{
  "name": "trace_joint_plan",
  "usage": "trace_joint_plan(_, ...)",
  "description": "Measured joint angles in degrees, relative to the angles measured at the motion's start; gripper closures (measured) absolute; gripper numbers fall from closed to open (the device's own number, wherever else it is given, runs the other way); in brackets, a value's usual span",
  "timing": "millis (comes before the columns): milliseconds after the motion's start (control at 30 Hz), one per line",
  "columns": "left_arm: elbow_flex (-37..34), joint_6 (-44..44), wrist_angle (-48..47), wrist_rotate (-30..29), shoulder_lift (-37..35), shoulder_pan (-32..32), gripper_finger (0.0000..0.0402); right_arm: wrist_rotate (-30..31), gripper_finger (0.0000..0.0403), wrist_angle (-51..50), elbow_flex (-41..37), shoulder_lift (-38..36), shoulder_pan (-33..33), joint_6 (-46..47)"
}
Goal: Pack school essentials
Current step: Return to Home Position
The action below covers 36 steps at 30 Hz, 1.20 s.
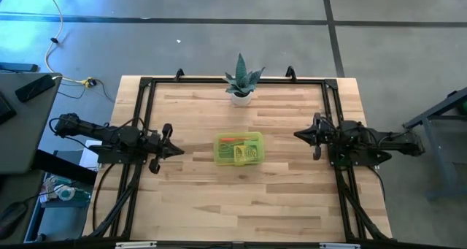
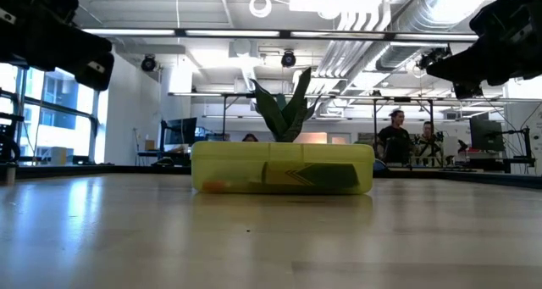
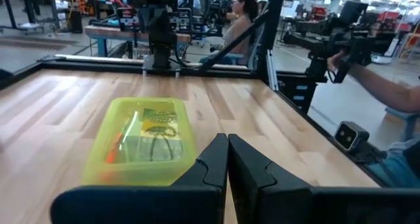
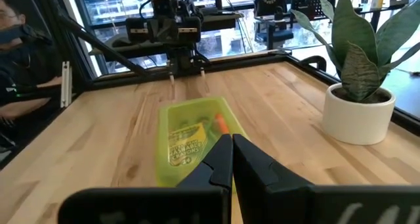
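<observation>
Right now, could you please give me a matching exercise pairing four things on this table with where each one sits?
Things:
1. yellow supply box
2. potted plant
3. left gripper
4. right gripper

Places:
A. shut, to the box's left in the high view
B. middle of the table, contents showing through its walls
C. shut, to the box's right in the high view
D. by the table's edge, behind the box in the low view

Pairs: 1-B, 2-D, 3-A, 4-C.

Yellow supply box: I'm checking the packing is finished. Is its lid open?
No, the yellow supply box shows its lid seated flat along its whole top edge.
</observation>
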Motion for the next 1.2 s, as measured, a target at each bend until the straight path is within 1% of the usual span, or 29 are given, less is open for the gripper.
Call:
trace_joint_plan(167, 0.0, 1.39, 0.01, 0.0, 0.0, 0.0, 0.0401, 0.0, 0.0403, -0.02, 0.0, 0.02, 0.0, 1.88)
trace_joint_plan(1200, 0.02, 0.51, 0.04, 0.03, 0.0, 0.0, 0.0401, 0.08, 0.0403, -0.11, 0.0, 0.02, 0.0, 1.38)
